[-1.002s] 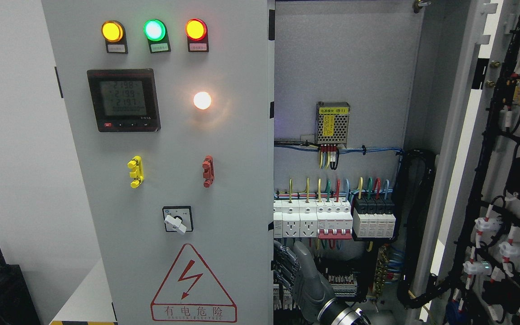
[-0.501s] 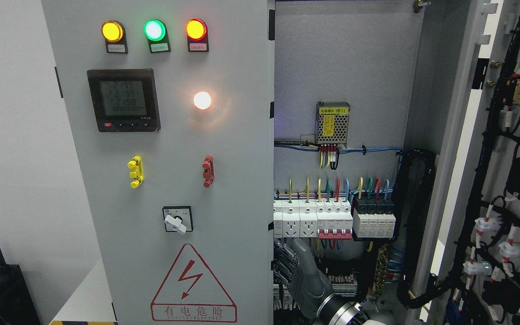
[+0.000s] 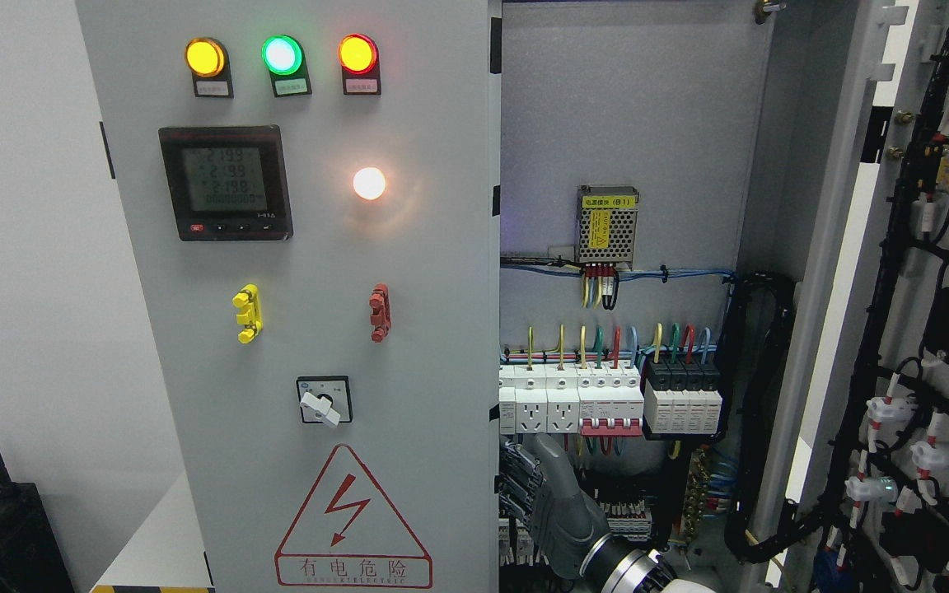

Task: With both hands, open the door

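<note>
while the left door (image 3: 301, 329) stands shut, the right hand (image 3: 553, 502) reaches its edge.
whether its fingers grip the edge cannot be told.

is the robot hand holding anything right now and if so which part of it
The right hand has its fingers at the left door's free edge; whether they actually grip it cannot be told.

One robot hand in view, low beside the left door's edge.

The right robot hand (image 3: 549, 502), grey with a metal wrist, rises from the bottom edge, its arm entering from the lower right. Its fingers (image 3: 517, 486) point up and left, pressed against the inner edge of the left door (image 3: 318, 288); whether they actually grip it cannot be told. The left arm is out of view.
</note>
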Available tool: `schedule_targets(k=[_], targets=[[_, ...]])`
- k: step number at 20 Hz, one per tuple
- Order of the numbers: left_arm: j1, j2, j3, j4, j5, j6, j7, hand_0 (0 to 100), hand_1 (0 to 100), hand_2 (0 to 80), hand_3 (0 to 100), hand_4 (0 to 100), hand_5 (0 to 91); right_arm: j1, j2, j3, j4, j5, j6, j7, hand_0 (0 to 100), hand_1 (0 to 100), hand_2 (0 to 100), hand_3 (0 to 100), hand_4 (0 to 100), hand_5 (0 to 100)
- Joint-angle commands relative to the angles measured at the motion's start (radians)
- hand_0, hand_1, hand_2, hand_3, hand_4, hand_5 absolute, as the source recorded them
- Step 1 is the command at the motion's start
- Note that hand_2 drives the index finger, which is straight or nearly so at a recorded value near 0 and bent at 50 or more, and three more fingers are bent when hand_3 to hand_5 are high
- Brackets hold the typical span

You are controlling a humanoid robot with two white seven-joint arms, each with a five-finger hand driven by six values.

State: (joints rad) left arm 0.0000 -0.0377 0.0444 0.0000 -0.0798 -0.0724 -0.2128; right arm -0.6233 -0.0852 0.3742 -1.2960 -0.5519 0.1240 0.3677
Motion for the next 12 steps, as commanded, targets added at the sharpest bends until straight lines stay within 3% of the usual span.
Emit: schedule_targets(k=[1, 8, 12], targets=[[0.029, 0.001, 0.0, -0.032, 0.0, 0.0, 0.0, 0, 0, 0.0, 0, 4, 0.0, -0.006, -0.008, 0.0, 0.014, 0.0, 0.0, 0.014, 0, 0, 0, 0, 0, 0], [0.029, -0.001, 0.0, -0.032, 0.0, 0.0, 0.0, 0, 0, 0.0, 0, 4, 0.0, -0.007, -0.011, 0.0, 0.012, -0.002, 0.0, 0.02, 0, 0, 0, 0, 0, 0], [0.029, -0.001, 0.0, -0.032, 0.0, 0.0, 0.0, 0, 0, 0.0, 0, 4, 0.0, -0.007, -0.011, 0.0, 0.011, -0.002, 0.003, 0.043, 0, 0, 0, 0, 0, 0]])
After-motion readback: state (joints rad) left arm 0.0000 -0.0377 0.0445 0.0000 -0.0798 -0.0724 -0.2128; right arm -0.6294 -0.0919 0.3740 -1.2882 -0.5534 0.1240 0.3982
